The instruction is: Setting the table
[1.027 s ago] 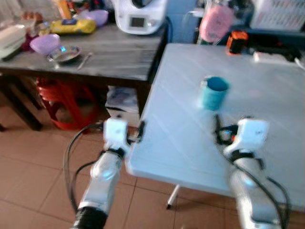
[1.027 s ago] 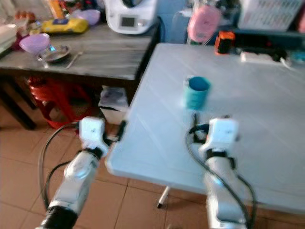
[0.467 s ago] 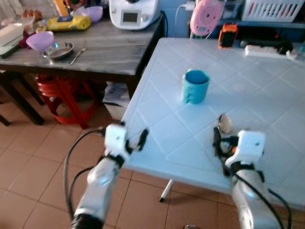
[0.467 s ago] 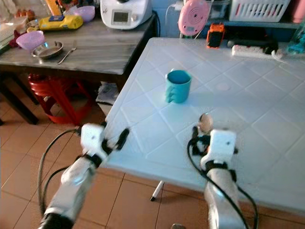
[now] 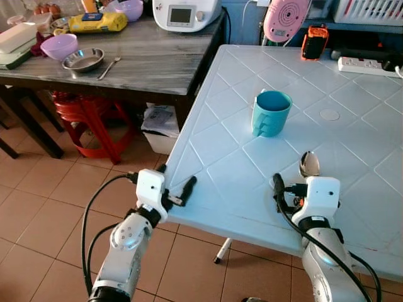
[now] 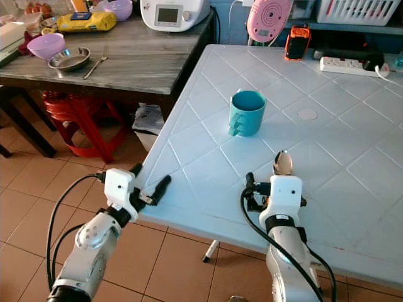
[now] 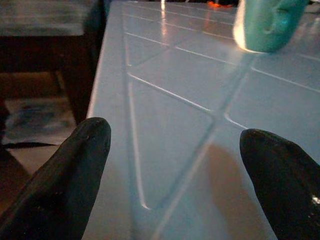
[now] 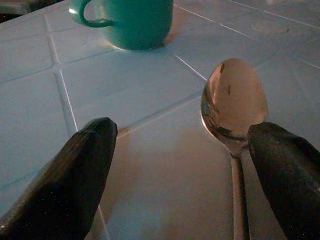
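The spoon [image 8: 234,107] lies on the white desk [image 5: 227,170] at five o'clock from the teal mug [image 5: 271,113]. The right gripper [image 8: 182,175], spread open, should centre over the handle; the left gripper [image 7: 175,170] gapes empty.

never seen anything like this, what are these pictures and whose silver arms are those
The arms belong to a humanoid robot that is setting a table. The two wide pictures come from a camera pair on its head, looking down. The two dark close-ups come from cameras on its wrists, looking out between each gripper's black fingers.

On the pale blue table stand a teal mug and a metal spoon. The right gripper is open with the spoon lying on the table between its fingers, close to one of them, not gripped. The left gripper is open at the table's near corner, holding nothing. The darker side table holds bowls and a white appliance.
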You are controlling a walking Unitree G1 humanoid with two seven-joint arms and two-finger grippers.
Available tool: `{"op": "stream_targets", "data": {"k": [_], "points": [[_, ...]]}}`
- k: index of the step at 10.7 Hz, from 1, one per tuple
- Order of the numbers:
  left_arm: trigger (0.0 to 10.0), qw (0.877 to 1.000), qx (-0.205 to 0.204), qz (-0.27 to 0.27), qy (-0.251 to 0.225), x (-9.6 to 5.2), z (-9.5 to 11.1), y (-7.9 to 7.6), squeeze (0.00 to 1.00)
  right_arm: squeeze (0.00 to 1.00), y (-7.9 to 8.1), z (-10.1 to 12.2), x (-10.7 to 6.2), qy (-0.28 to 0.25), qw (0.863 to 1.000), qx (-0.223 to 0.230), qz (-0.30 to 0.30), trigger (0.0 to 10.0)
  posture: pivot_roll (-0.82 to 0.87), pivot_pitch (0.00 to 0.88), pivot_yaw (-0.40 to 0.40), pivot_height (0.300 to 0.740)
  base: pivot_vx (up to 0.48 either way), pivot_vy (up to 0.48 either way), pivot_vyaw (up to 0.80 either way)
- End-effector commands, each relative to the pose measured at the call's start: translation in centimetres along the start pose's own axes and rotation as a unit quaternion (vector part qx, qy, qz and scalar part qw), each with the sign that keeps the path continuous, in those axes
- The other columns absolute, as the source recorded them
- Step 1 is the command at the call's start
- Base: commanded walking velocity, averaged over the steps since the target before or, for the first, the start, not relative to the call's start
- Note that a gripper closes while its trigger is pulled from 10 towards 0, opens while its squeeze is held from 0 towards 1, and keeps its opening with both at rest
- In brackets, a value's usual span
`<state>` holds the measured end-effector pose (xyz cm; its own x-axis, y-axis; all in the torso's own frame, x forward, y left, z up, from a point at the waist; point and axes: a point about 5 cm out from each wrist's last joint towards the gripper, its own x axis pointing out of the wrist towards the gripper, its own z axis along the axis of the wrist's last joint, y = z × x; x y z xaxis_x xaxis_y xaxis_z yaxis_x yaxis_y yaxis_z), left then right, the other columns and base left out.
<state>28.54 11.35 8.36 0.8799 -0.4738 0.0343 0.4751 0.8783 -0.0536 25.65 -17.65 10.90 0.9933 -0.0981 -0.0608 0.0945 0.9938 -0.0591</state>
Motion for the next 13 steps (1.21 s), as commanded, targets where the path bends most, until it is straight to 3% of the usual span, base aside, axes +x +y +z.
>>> {"op": "stream_targets", "data": {"k": [1, 4, 6, 9, 13], "points": [[10.0, 0.999, -0.008, -0.031, 0.006, -0.5, -0.4, -0.6, 0.0, 0.0, -0.6, -1.4, -0.7, 0.035, 0.999, 0.002, -0.019, 10.0, -0.25, 0.148, 0.098, 0.74, 0.0, 0.0, 0.0], [10.0, 1.0, 0.0, -0.028, -0.01, 0.2, 0.4, -0.4, 0.0, 0.0, -1.0, 0.3, -0.6, -0.013, 1.0, 0.01, -0.024, 10.0, -0.27, 0.146, 0.094, 0.74, 0.0, 0.0, 0.0], [10.0, 1.0, -0.005, -0.028, -0.011, 0.4, 0.6, -0.4, 0.0, 0.0, -1.1, 0.6, -0.7, -0.017, 0.999, 0.01, -0.027, 10.0, -0.27, 0.146, 0.092, 0.74, 0.0, 0.0, 0.0], [10.0, 0.998, -0.016, -0.058, -0.009, 0.3, 0.3, -1.4, 0.0, 0.0, -1.2, -0.1, -1.2, 0.006, 0.999, 0.022, -0.029, 10.0, -0.27, 0.152, 0.093, 0.74, 0.0, 0.0, 0.0], [10.0, 0.997, -0.007, -0.074, -0.009, 0.4, 0.5, -1.3, 0.0, 0.0, -1.5, -2.3, -1.9, 0.081, 0.99, 0.111, -0.025, 10.0, -0.28, 0.16, 0.098, 0.74, 0.0, 0.0, 0.0]]}}
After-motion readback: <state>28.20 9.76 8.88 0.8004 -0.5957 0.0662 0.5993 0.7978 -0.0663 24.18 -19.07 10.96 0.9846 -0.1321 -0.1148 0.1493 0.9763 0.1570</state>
